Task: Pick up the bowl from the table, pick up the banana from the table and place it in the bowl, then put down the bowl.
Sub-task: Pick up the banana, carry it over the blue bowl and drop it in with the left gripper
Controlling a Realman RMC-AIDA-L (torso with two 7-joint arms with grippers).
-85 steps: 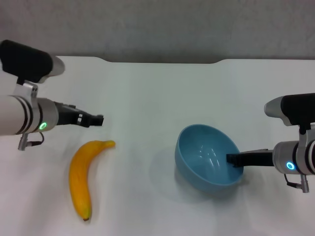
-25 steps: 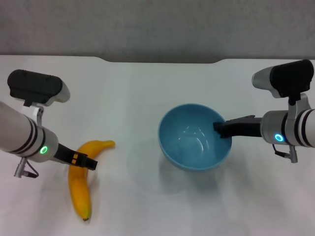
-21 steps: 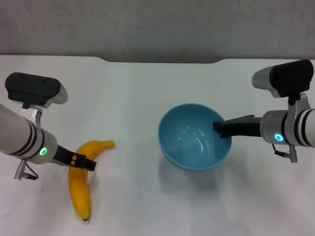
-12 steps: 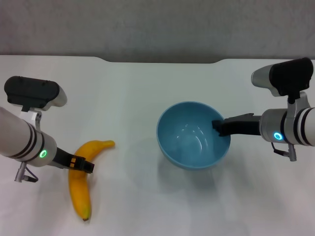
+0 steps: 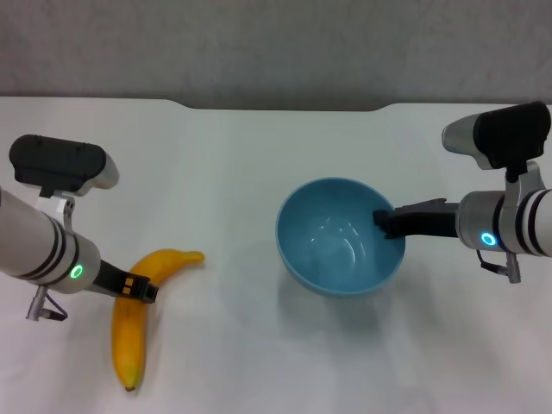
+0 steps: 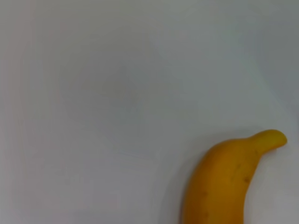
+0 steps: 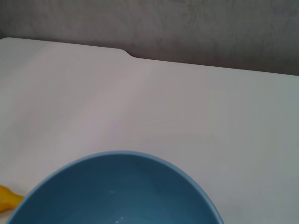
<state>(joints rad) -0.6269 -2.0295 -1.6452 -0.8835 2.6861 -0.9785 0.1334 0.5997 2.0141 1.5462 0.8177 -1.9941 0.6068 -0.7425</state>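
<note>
- R gripper (image 5: 385, 222) clamped on the bowl (image 5: 340, 238) at its right rim, one finger inside the wall; I see it holding the bowl.
- Bowl is light blue, glossy inside, mouth up and tipped a bit toward me; shadow sits on the table (image 5: 259, 155) under it, so it looks lifted off the surface, over the right half, nearer the front edge than the far edge.
- R wrist view: bowl rim (image 7: 121, 158) fills the near part, nothing inside it; beyond it the white table (image 7: 140, 93) runs to the far edge with its notch corner.
- L gripper (image 5: 138, 289) is at the banana (image 5: 138, 312), fingers across its upper-middle part, still closing on it as far as I can see; tips small and dark, contact looks real but can't see both sides.
- Banana lies in the front-left part of the table, stem tip pointing toward the table center, dark end toward the front edge, near that edge.
- L wrist view: only the banana's stem half (image 6: 224, 177) on white table; own fingers not shown there.
- Banana and bowl well apart, bare table between them.
- Grey wall behind the far edge.
</note>
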